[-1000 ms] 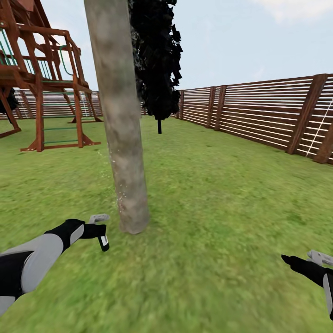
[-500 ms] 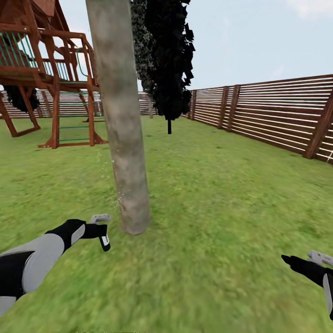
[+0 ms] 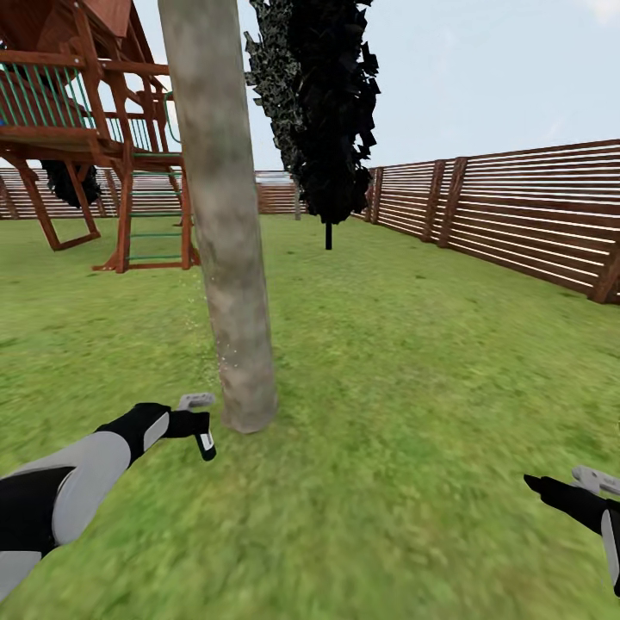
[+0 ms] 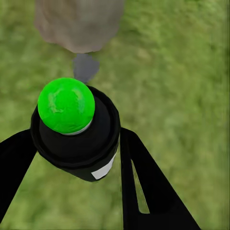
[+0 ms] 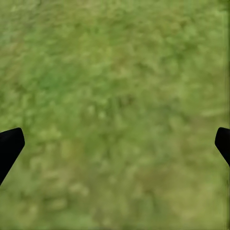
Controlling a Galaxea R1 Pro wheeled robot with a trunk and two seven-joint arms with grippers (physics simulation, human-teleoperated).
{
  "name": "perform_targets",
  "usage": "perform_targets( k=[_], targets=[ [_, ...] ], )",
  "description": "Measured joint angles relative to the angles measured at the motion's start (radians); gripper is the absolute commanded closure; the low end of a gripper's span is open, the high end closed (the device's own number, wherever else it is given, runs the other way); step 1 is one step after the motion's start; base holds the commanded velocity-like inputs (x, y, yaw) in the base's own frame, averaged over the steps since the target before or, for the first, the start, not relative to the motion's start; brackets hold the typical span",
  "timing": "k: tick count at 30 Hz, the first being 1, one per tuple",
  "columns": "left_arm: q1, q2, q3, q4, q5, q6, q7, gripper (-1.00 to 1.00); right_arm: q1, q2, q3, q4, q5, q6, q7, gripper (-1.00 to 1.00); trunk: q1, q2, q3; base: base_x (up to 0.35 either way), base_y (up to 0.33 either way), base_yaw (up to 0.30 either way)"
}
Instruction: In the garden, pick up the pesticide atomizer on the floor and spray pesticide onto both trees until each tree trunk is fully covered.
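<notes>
The left gripper (image 3: 200, 424) is closed on the sprayer (image 4: 76, 129), its two dark fingers (image 4: 143, 187) pressed against either side of the black body; in the left wrist view the sprayer's round top glows green (a pale strip shows low on its side), and it points toward the foot of the tree trunk (image 3: 226, 215). In the head view the sprayer (image 3: 205, 443) hangs just beside the trunk's base, apart from the bark and above the grass (image 3: 405, 362). A few white specks (image 3: 220, 357) dot the trunk's lower left edge. The right gripper (image 5: 115, 143) is spread wide with nothing in it, only its two fingertips (image 5: 9, 146) showing at the edges of the right wrist view over grass. Compared with half a second ago, the head view has swung, so the wooden play frame (image 3: 95, 129), the dark conifer (image 3: 331, 103) and the slatted fence (image 3: 525, 215) sit further right; the left gripper has also edged slightly closer to the trunk. The left arm (image 3: 77, 491) reaches forward and low from the lower left corner, forearm nearly level; the right arm (image 3: 581, 508) rests low at the far right, well away from the tree.
</notes>
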Motion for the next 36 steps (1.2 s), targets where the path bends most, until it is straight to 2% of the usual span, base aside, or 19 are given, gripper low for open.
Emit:
perform_targets(
  k=[2,7,10,11,13,17,20,23,26,36],
  targets=[
    [-0.001,-0.002,0.002,-0.071,0.0,0.04,0.003,1.0,0.0,0.0,0.0,0.0,0.0,0.0,0.0,-1.0,0.0,0.0,0.0,0.0,-0.006,0.0],
    [-0.002,-0.004,0.001,-0.437,-0.004,0.402,0.006,1.0,0.0,0.0,0.0,0.0,0.0,0.0,0.0,-1.0,0.0,0.0,0.0,0.0,0.0,0.0],
    [-0.009,-0.007,0.001,-0.486,-0.002,0.463,0.005,1.0,0.0,0.0,0.0,0.0,0.0,0.0,0.0,-1.0,0.0,0.0,0.0,0.0,0.0,0.0],
    [-0.014,-0.012,0.001,-0.491,-0.001,0.519,0.004,1.0,0.0,0.0,0.0,0.0,0.0,0.0,0.0,-1.0,0.0,0.0,0.0,0.0,0.0,0.0],
    [-0.04,-0.026,0.002,-0.541,0.004,0.585,0.003,1.0,0.0,0.0,0.0,0.0,0.0,0.0,0.0,-1.0,0.0,0.0,0.0,0.0,0.0,0.0],
    [-0.059,-0.031,0.002,-0.561,-0.003,0.603,0.003,1.0,0.0,0.0,0.0,0.0,0.0,0.0,0.0,-1.0,0.0,0.0,0.0,0.0,0.0,0.0],
    [-0.093,-0.032,0.002,-0.562,0.001,0.606,0.003,1.0,0.0,0.0,0.0,0.0,0.0,0.0,0.0,-1.0,0.0,0.0,0.0,0.0,0.0,0.0],
    [-0.12,-0.05,0.002,-0.561,0.004,0.607,0.002,1.0,0.0,0.0,-0.001,0.0,0.0,0.0,0.0,-1.0,0.0,0.0,0.0,0.0,0.0,0.0],
    [-0.147,-0.053,0.002,-0.56,0.003,0.607,0.003,1.0,0.0,-0.001,-0.001,0.0,0.0,0.0,0.001,-1.0,0.0,0.0,0.0,0.0,0.0,0.0],
    [-0.286,-0.053,0.002,-0.543,0.0,0.612,0.003,1.0,0.0,-0.001,-0.002,0.0,0.0,0.0,0.0,-1.0,0.0,0.0,0.0,0.0,0.0,0.0]
  ],
)
